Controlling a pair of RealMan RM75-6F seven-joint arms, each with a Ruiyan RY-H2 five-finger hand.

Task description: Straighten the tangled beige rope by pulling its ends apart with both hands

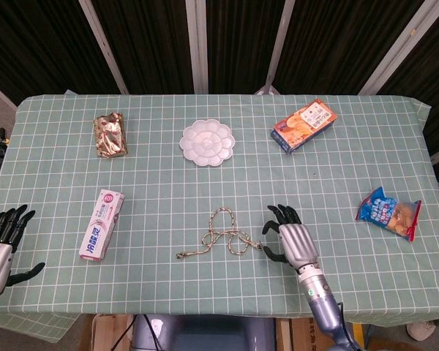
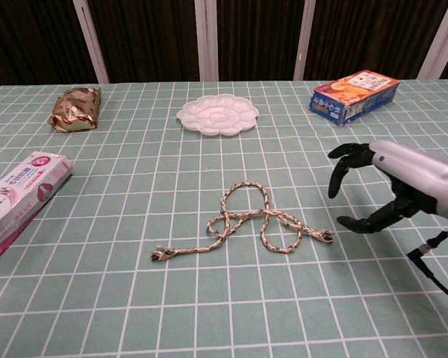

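Now reaching: my right hand hovers just beside the beige rope's right end, fingers spread, holding nothing. Rope lies looped mid-table, untouched. My left hand waits open at the table's left edge, well apart. Next, I judge: pinch right end, bring left hand to the left end.

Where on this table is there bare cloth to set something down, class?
Free: between the palette and rope; between the biscuit box and snack bag. Crowded: the rope's right end, where the right hand hovers.
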